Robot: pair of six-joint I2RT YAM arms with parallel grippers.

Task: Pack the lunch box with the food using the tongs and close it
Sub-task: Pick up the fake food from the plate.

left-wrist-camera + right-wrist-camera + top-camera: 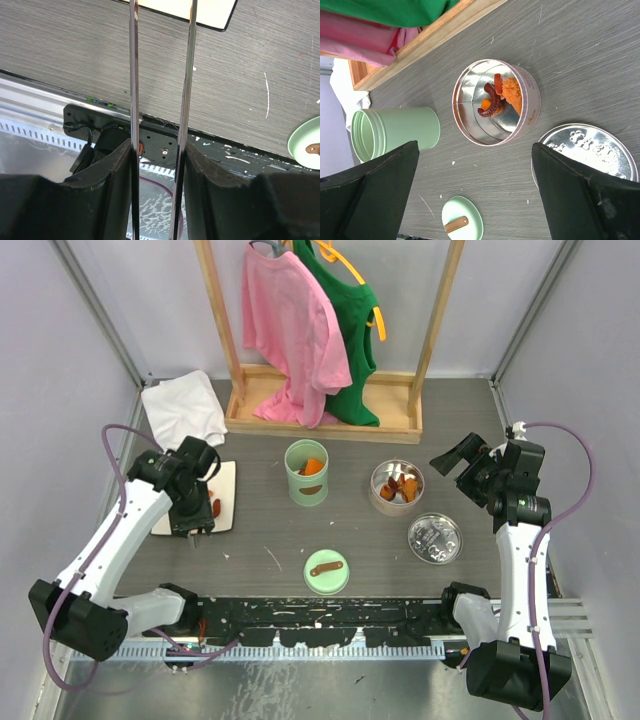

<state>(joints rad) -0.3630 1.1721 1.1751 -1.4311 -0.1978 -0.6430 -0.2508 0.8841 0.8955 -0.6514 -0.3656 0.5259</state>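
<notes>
My left gripper (193, 523) (157, 150) is shut on the tongs (189, 75), whose two thin metal arms run up between its fingers, slightly apart; their tips are out of view. It hovers over the near edge of a white plate (226, 478) carrying a few pieces of food (215, 506). The lunch box, a mint-green round tub (306, 480) (395, 132), stands open with orange food inside. Its green lid (326, 571) (462, 220) lies nearer me. My right gripper (452, 458) (475, 150) hangs open and empty above the table's right side.
A round metal tin (382, 498) (470, 125) holds orange and dark red food (502, 95); its silver lid (435, 538) (587, 150) lies beside it. A wooden rack (320, 420) with pink and green shirts stands at the back, next to a white cloth (183, 408).
</notes>
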